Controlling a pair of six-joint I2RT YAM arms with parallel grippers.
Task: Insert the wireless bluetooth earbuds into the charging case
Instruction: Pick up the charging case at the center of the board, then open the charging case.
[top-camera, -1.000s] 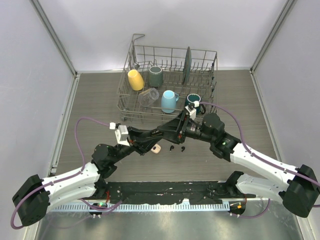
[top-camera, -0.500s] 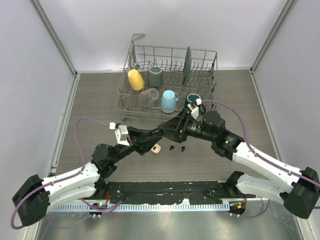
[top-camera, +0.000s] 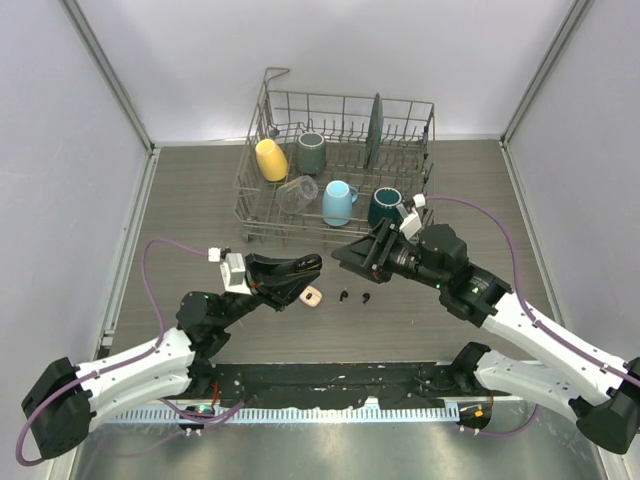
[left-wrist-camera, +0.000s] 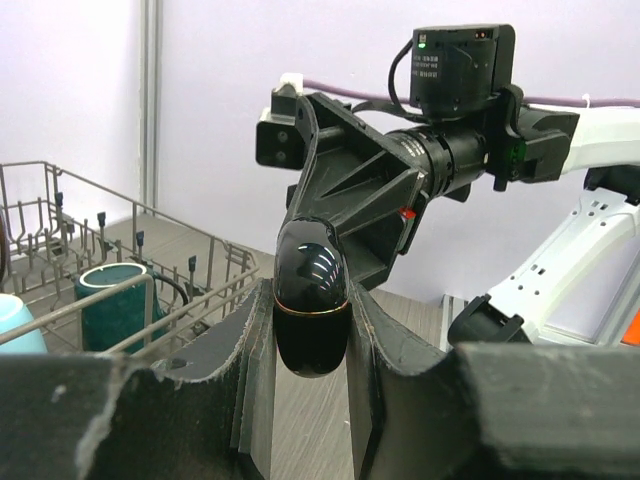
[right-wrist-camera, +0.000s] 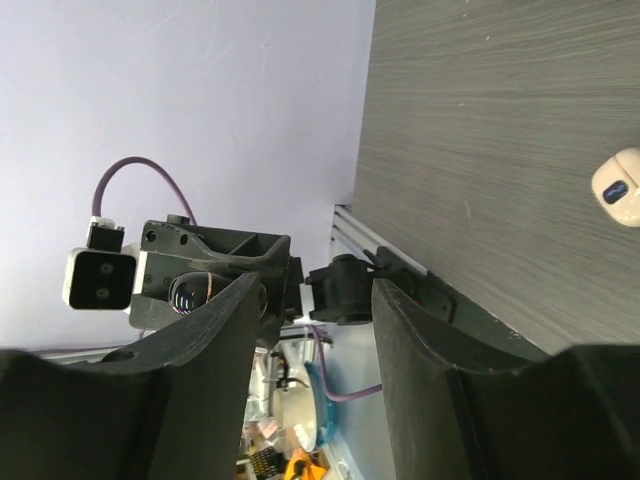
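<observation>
My left gripper (top-camera: 306, 265) is shut on a glossy black charging case (left-wrist-camera: 311, 300) with a thin gold seam and holds it closed above the table. My right gripper (top-camera: 345, 253) is open and empty, facing the left one across a small gap; it shows as a black open jaw in the left wrist view (left-wrist-camera: 340, 200). Two tiny black earbuds (top-camera: 345, 296) (top-camera: 365, 298) lie on the table below the grippers. A cream-white earbud (top-camera: 313, 297) case lies just left of them and also shows in the right wrist view (right-wrist-camera: 620, 187).
A wire dish rack (top-camera: 262, 100) stands at the back with a yellow mug (top-camera: 270, 158), a dark green mug (top-camera: 311, 152), a clear glass (top-camera: 297, 193), a light blue mug (top-camera: 338, 202), a teal mug (top-camera: 384, 207) and a plate (top-camera: 375, 130).
The two grippers, joined together a second ago, have pulled apart. The right gripper drew back to the right and is open. The left one shifted only slightly with the case.
</observation>
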